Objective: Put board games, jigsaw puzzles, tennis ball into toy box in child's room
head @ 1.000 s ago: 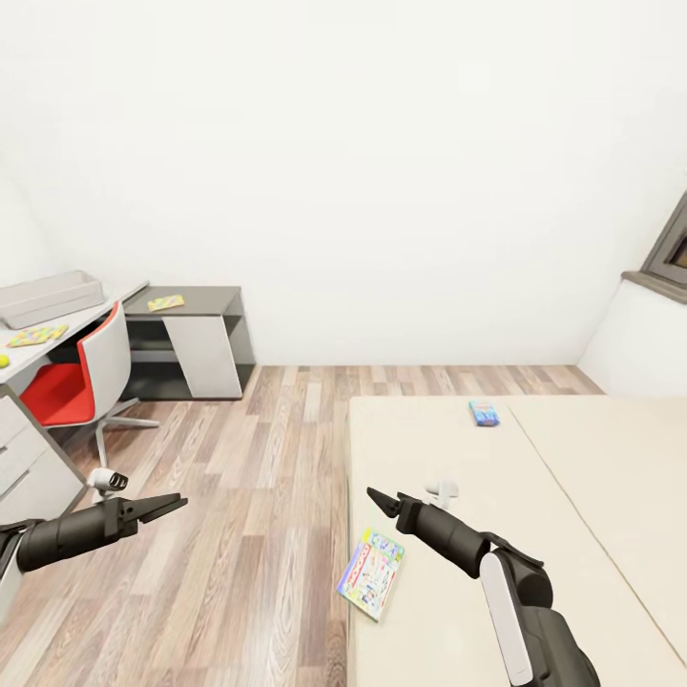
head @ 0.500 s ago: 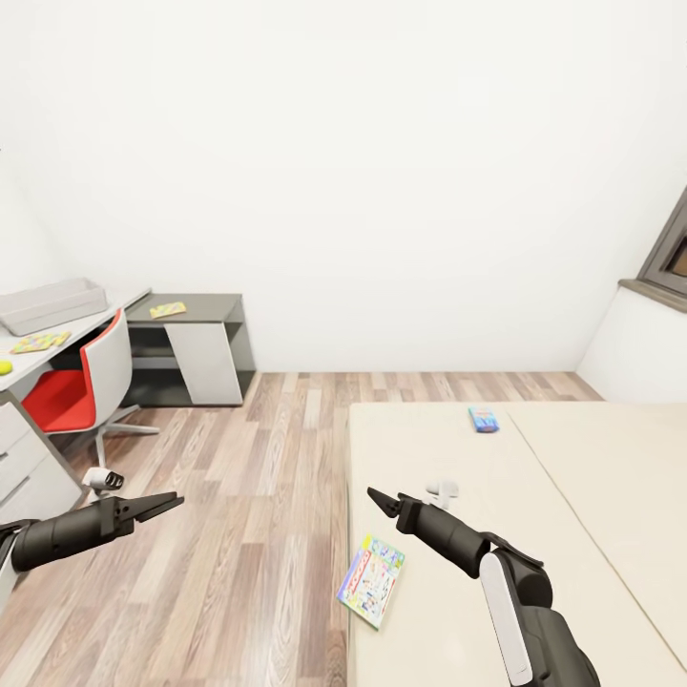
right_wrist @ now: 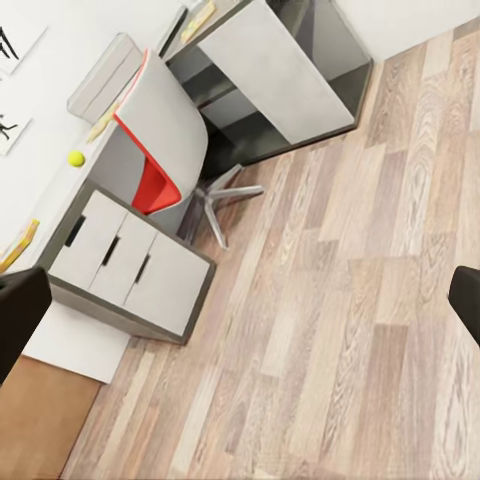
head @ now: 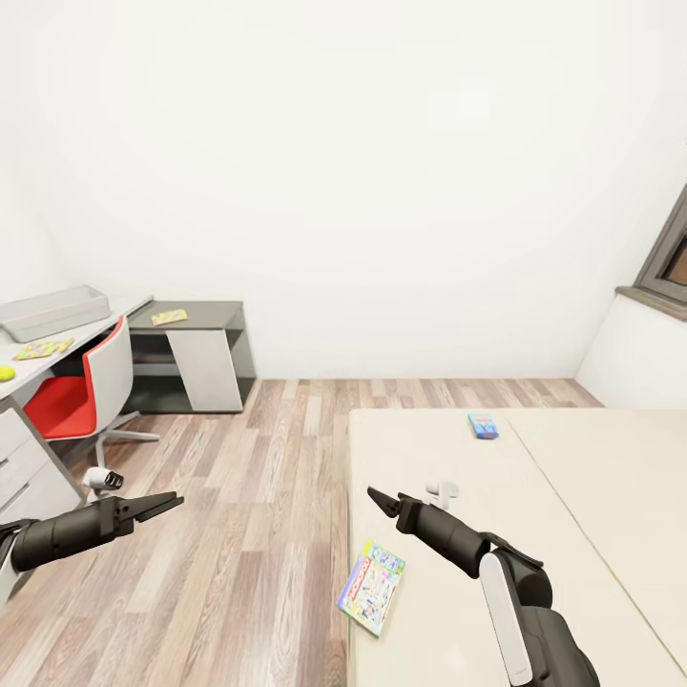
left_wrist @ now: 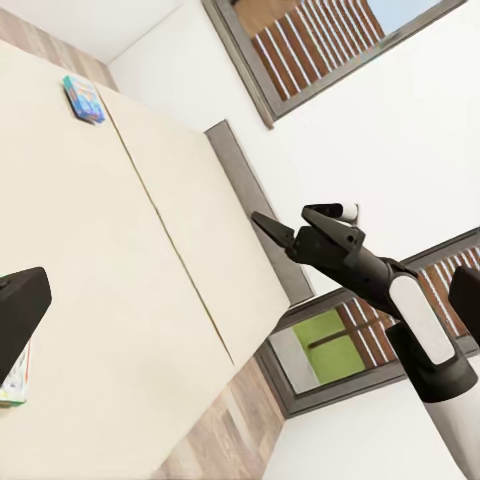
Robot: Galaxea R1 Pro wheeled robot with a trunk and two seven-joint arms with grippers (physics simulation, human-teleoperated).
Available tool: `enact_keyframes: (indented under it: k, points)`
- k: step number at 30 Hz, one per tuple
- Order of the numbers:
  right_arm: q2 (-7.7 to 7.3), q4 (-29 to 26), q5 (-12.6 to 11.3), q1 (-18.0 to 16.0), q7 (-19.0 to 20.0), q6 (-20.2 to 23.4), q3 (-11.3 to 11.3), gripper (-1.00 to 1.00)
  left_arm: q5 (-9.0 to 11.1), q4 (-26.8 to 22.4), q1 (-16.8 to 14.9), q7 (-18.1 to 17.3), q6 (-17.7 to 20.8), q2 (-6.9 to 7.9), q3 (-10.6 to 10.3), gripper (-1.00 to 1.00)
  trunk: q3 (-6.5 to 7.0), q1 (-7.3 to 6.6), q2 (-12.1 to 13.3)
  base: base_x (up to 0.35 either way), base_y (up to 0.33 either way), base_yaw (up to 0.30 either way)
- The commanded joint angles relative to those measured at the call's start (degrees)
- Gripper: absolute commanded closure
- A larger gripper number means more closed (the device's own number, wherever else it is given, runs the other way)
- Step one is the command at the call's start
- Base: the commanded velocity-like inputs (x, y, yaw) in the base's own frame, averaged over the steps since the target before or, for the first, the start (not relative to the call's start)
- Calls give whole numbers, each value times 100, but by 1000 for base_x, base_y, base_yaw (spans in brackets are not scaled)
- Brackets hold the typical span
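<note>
Board games lie on the bed (head: 572, 496): a pastel one (head: 372, 587) at its near edge, a small blue one (head: 483, 425) farther back. Left gripper (head: 167, 500) hangs open over the floor (head: 258, 496), right gripper (head: 379, 499) likewise over the bed, both empty

The word MONOPOLY can be read.
The board game (head: 372, 588) just beside the right gripper (head: 383, 500) has printing on its cover, and the letters read MONOPOLY.

pastel board game (head: 372, 587) flat, overhanging bed (head: 534, 534) near-left edge | blue game (head: 483, 425) far on bed | toy box (head: 55, 311), puzzle (head: 43, 348), ball (head: 6, 373) on left worktop (head: 95, 329)
</note>
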Motion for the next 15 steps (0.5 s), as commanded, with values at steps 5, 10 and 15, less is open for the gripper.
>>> enact_keyframes:
  k: [5,10,15]
  points:
    - [2,-10,-48,-6,20,41,-22,-100,-3,0,-4,-23,59,5,2,-100,26,4,-12,0,0,0]
    - [2,-11,-58,-6,21,41,-24,-100,-3,0,-4,-23,65,5,1,-100,34,4,-12,0,0,0]
    - [1,-11,-60,-6,21,41,-18,-100,-3,0,-4,-23,65,5,1,-100,36,4,-12,0,51,0]
